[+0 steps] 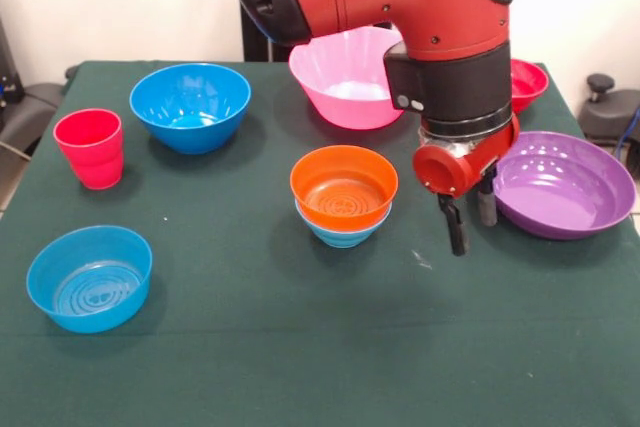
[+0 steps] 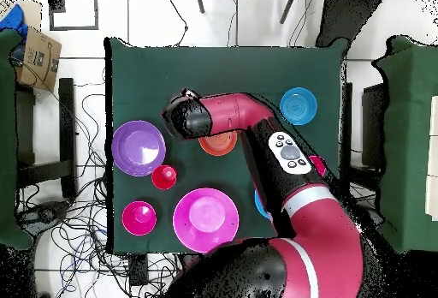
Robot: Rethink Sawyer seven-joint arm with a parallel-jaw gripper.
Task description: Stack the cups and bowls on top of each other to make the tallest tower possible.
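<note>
The tower is an orange bowl (image 1: 343, 185) nested in a small light-blue bowl (image 1: 340, 234) at the table's middle; the orange bowl also shows in the overhead view (image 2: 218, 144). My gripper (image 1: 470, 225) hangs open and empty just right of it, beside the wide purple bowl (image 1: 565, 185), fingertips a hand's width above the cloth. A pinkish-red cup (image 1: 90, 147) stands at the left. An orange-red cup (image 2: 163, 176) shows only from overhead, between the purple bowl (image 2: 137, 147) and the large pink bowl (image 2: 205, 219). My arm hides it in the front view.
A deep blue bowl (image 1: 190, 105) sits back left and a small blue bowl (image 1: 90, 279) front left. The large pink bowl (image 1: 345, 77) is at the back, partly behind my arm. A small red bowl (image 1: 528, 83) is at the back right corner.
</note>
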